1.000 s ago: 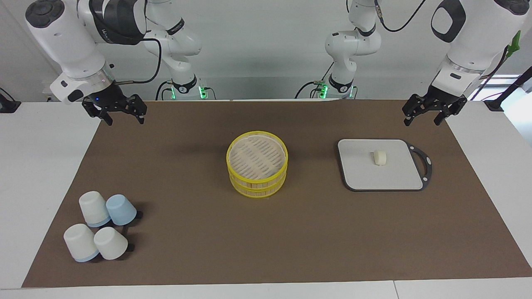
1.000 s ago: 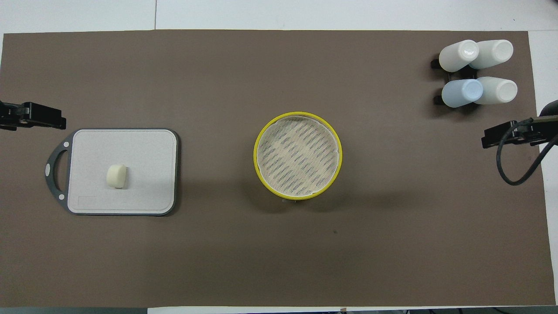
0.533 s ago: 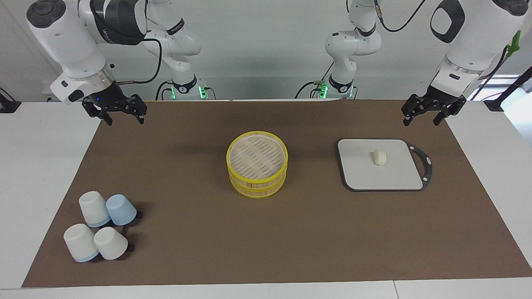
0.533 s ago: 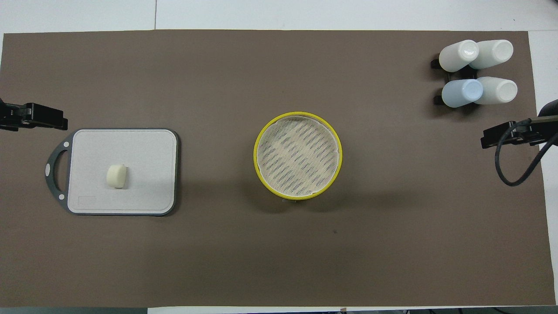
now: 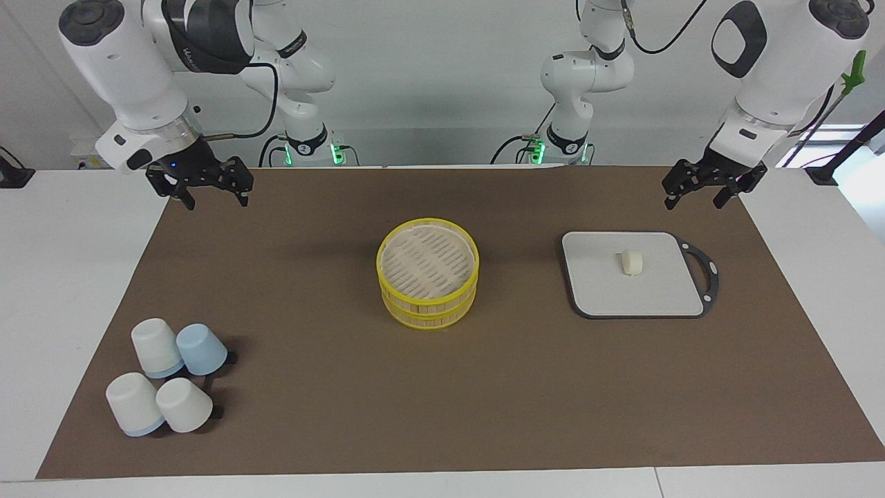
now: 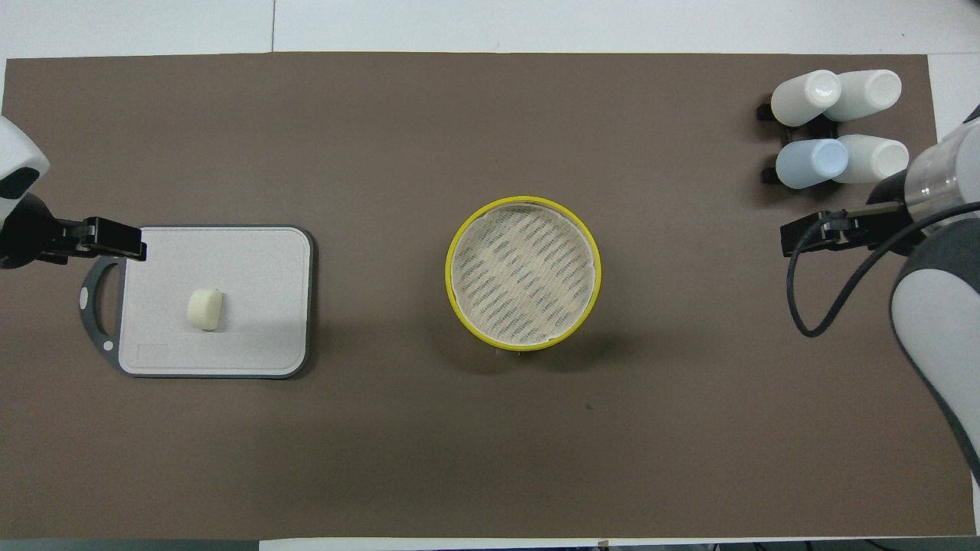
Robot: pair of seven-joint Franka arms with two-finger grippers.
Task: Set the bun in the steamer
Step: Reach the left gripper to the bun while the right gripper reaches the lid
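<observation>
The bun (image 5: 631, 262) is seen lying on the grey cutting board (image 5: 594, 290), apart from the steamer (image 5: 428, 272), which stands at the middle of the brown mat (image 5: 332, 415) with its slatted lid in place. No part of the task is judged complete.

The left gripper (image 5: 704, 190) is held in the air above the mat, near the board edge farthest from the robots; its fingers are spread wide and hold nothing. The bun is placed below these fingers and nearer the robots, toward the middle of the board. The right gripper (image 5: 208, 189) is held above the mat toward the right arm's end of the bench, its fingers likewise spread wide and empty; the steamer lies well apart from them.

The bun is judged to be light, soft and easily dented. It should be taken across its 2 flatter sides, low on the body, with gentle closure only. The lid is judged to need lifting off before the bun can be set inside.

4 upturned cups (image 5: 166, 377) are grouped at the right arm's end.
</observation>
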